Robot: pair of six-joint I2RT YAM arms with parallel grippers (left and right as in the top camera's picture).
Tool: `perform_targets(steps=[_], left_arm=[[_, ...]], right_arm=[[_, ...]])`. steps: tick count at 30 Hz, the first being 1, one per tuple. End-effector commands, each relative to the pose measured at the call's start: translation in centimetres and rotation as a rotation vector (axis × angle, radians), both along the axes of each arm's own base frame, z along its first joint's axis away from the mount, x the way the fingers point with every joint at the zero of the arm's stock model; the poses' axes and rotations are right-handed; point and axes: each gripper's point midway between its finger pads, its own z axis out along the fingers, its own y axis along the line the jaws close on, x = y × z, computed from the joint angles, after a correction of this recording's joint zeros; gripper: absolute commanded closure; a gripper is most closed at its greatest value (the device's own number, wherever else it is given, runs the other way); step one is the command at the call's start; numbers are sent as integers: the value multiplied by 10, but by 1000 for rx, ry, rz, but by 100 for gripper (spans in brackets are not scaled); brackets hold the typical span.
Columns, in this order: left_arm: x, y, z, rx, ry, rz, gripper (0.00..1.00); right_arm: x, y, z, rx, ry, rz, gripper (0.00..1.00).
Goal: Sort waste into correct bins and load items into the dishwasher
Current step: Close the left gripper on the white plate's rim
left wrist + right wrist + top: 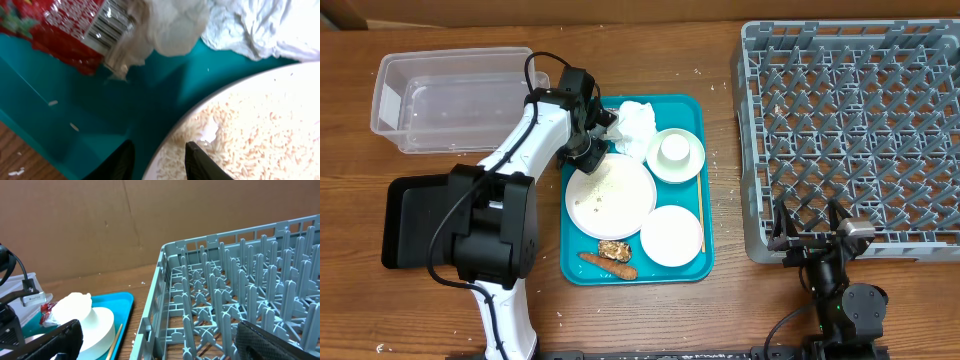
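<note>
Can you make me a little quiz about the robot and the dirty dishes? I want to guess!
1. True or false: dishes are standing in the dishwasher rack.
2. What colour is the tray? A red, B teal, C yellow.
3. Fill in: the ___ gripper is above the tray.
Key: 1 false, the rack holds nothing. 2 B. 3 left: the left gripper is open over the tray.

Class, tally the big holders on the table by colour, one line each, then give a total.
Teal tray: 1
Clear tub: 1
Grey rack: 1
Black bin: 1
Total: 4
</note>
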Motion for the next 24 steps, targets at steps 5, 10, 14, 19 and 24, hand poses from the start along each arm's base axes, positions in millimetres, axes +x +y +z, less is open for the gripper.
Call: perform_targets(steps=[5, 10, 14, 19, 24], left_arm=[[-4, 2, -9, 12, 16, -17, 71], [-5, 3, -10, 13, 19, -17, 64], [-5, 3, -10, 14, 22, -17, 64], [-7, 3, -10, 15, 29, -17, 62], [-7, 3, -10, 15, 30, -17, 62]], right_arm=[[0, 0, -1, -7, -8, -2, 0], [0, 0, -1, -7, -8, -2, 0], [0, 0, -1, -7, -8, -2, 0], [0, 0, -1, -7, -7, -2, 0], [0, 0, -1, -7, -8, -2, 0]])
